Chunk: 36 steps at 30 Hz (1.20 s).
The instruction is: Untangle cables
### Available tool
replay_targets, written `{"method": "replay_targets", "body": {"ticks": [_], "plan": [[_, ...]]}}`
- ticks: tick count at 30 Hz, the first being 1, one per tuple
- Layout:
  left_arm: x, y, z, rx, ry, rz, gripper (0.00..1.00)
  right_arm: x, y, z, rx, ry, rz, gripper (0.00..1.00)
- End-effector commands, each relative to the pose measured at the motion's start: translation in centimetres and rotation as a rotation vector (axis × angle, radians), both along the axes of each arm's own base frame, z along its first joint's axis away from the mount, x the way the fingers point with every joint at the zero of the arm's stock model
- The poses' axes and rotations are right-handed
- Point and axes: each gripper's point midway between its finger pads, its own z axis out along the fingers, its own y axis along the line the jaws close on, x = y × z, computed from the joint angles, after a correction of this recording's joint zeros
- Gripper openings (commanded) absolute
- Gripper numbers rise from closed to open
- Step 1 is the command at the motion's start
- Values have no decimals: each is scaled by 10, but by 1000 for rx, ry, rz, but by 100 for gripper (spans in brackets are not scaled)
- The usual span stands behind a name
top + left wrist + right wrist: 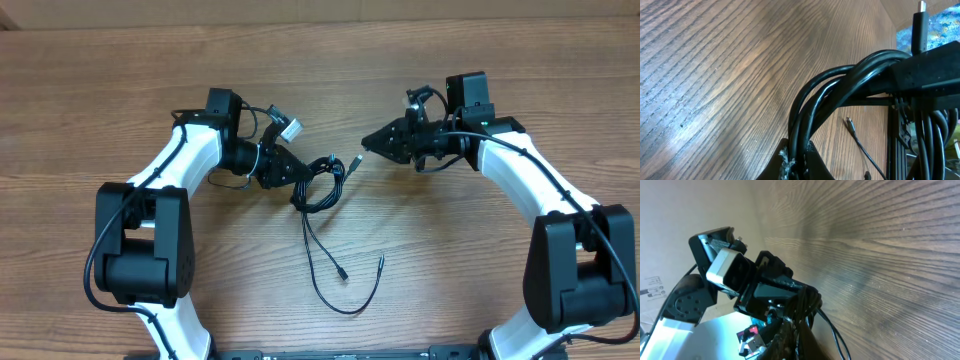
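Several thin black cables hang bunched above the table, w/ two loose tails trailing toward the near edge. Left gripper is clamped on the bunch. Right gripper hovers just beside a silver-tipped plug; its opening can't be told. Cords look light, floppy, prob. slippery, so best taken near a plug end.

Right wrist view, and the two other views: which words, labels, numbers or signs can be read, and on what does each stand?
Small printed label on the pale surface at the left edge of the right wrist view: too small and blurred to read.
Overhead and left wrist views: no text on the cables or the wooden table.
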Motion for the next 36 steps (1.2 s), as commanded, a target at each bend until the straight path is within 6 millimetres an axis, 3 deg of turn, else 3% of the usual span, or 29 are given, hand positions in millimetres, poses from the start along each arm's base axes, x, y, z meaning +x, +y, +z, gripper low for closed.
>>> {"method": "replay_targets", "body": {"ticks": [1,22,29,36], "plan": [[3,-2,10,-23,-7,7,4,-4,1,10,12,-45,24,4],[3,-2,10,-23,-7,9,4,-19,21,13,35,-30,88,4],[3,-2,10,-23,-7,9,4,-24,20,-5,-61,21,62,4],[3,-2,10,-23,-7,9,4,-33,37,-14,-124,14,88,4]]}}
